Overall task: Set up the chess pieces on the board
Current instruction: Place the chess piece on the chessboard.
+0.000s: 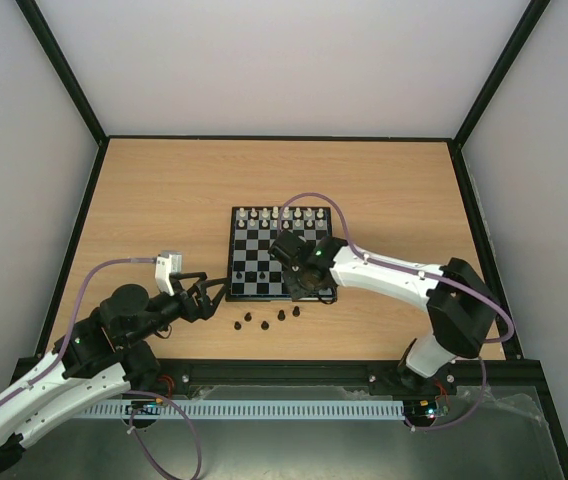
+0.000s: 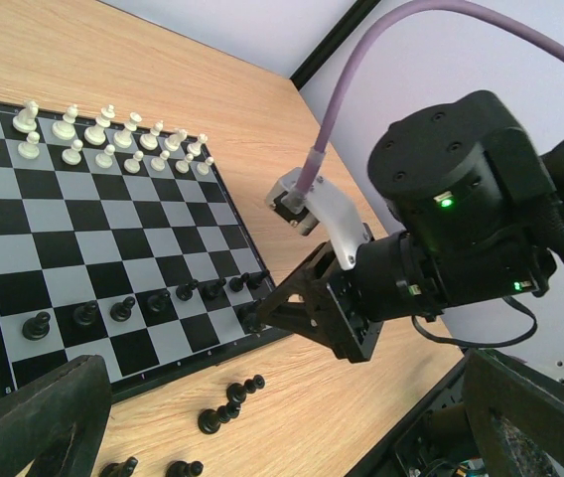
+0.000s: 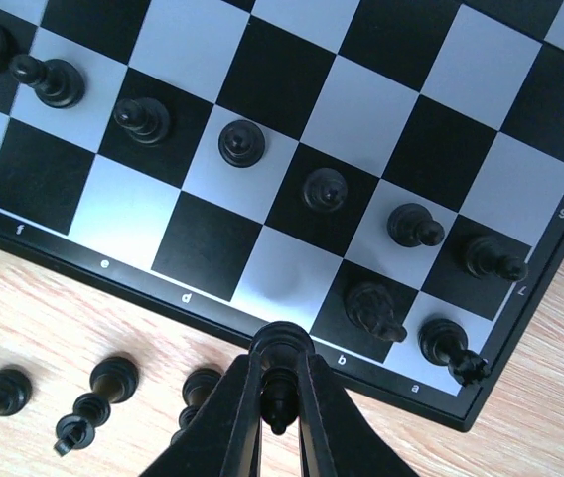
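The board (image 1: 233, 250) lies mid-table, white pieces along its far rows. My right gripper (image 3: 280, 402) is shut on a dark chess piece (image 3: 284, 350), which hangs over the board's near border (image 3: 113, 266) beside the "b" mark. A row of dark pawns (image 3: 241, 144) stands on the second near rank. A dark knight (image 3: 373, 308) and rook (image 3: 446, 343) stand in the near right corner. Several loose dark pieces (image 1: 264, 324) lie on the wood in front of the board. My left gripper (image 1: 209, 293) is open by the board's near left corner, holding nothing.
White pieces (image 2: 83, 134) fill the two far ranks. The right arm's wrist (image 2: 441, 238) and its purple cable (image 2: 361, 89) rise over the board's near right corner. Black frame rails (image 1: 294, 372) run along the near table edge.
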Action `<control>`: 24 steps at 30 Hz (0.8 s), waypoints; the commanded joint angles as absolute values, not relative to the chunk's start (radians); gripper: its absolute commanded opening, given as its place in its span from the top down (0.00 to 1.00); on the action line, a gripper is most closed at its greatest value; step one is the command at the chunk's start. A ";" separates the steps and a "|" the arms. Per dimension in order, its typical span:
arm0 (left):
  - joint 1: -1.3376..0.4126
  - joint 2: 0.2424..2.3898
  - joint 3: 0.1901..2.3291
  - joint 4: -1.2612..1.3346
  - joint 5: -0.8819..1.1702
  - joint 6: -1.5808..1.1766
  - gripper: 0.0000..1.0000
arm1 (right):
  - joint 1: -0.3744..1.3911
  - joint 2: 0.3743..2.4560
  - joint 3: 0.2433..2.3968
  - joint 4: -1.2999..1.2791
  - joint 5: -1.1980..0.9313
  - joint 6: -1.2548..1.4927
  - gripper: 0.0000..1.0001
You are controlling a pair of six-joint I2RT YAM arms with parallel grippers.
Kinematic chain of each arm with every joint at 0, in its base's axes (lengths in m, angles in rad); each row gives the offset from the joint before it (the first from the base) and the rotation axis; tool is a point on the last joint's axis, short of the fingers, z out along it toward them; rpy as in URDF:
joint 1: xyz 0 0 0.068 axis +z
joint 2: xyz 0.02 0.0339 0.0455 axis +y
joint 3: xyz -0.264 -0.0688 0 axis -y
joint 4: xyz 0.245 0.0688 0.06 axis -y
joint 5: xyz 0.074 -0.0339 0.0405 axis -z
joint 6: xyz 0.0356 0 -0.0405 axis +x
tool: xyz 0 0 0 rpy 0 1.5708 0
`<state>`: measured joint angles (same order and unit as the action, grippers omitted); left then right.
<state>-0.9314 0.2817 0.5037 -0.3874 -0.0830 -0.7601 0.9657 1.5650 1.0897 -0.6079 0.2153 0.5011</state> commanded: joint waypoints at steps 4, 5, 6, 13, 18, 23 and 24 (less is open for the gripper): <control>-0.934 0.272 0.498 -0.371 -0.086 -0.751 0.00 | 0.941 1.634 1.127 -0.637 0.196 0.459 0.90; -0.933 0.273 0.498 -0.370 -0.086 -0.751 0.01 | 0.938 1.640 1.128 -0.635 0.194 0.457 0.90; -0.933 0.273 0.498 -0.369 -0.086 -0.751 0.01 | 0.937 1.643 1.129 -0.631 0.193 0.455 0.90; -0.933 0.273 0.499 -0.368 -0.086 -0.750 0.00 | 0.918 1.665 1.132 -0.607 0.179 0.446 0.89; -0.933 0.273 0.498 -0.368 -0.086 -0.750 0.00 | 0.914 1.673 1.130 -0.591 0.172 0.444 0.89; -0.933 0.273 0.500 -0.369 -0.086 -0.749 0.01 | 0.906 1.678 1.131 -0.577 0.165 0.439 0.89; -0.933 0.273 0.499 -0.369 -0.087 -0.749 0.00 | 0.905 1.681 1.133 -0.577 0.166 0.437 0.89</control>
